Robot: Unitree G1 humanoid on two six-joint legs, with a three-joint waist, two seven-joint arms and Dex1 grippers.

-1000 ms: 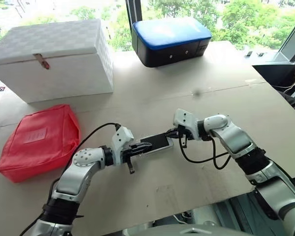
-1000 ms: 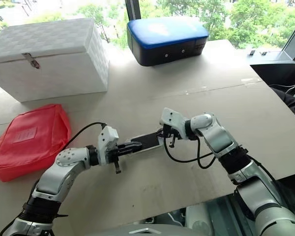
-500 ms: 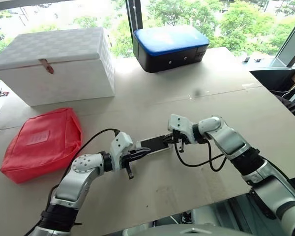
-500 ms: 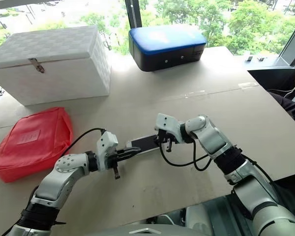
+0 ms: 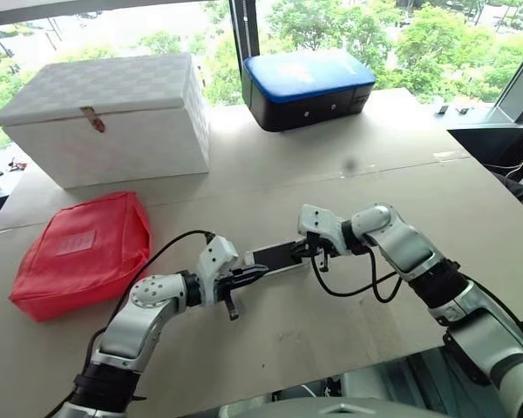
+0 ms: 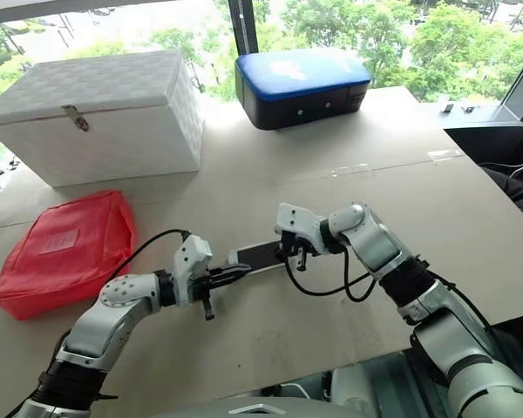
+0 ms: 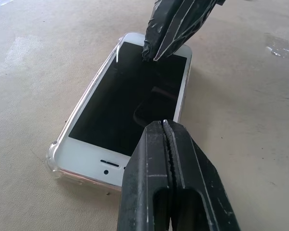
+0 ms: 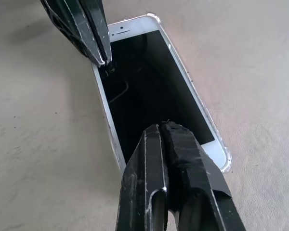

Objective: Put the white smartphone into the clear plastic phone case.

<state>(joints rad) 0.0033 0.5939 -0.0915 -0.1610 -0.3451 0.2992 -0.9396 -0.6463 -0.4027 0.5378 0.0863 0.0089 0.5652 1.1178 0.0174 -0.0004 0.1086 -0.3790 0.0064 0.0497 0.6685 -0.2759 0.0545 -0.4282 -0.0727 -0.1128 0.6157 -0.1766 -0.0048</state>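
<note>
Lying in the clear case (image 7: 53, 155), white smartphone (image 7: 130, 101) (no readable markings); both jaws closed, empty.

Head pair overlooks table (image 5: 331, 165); wrists view close.

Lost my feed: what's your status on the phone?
Both grippers, left and right, shut, over the white smartphone. Phone lies in the clear plastic phone case on the table. Nothing in the way.

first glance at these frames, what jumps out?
Two shut grippers, left and right, meet over the white smartphone, lying screen-up in the clear plastic phone case mid-table. Farther left lies a red pouch; at the back stand a white box and a blue-topped case.
</note>
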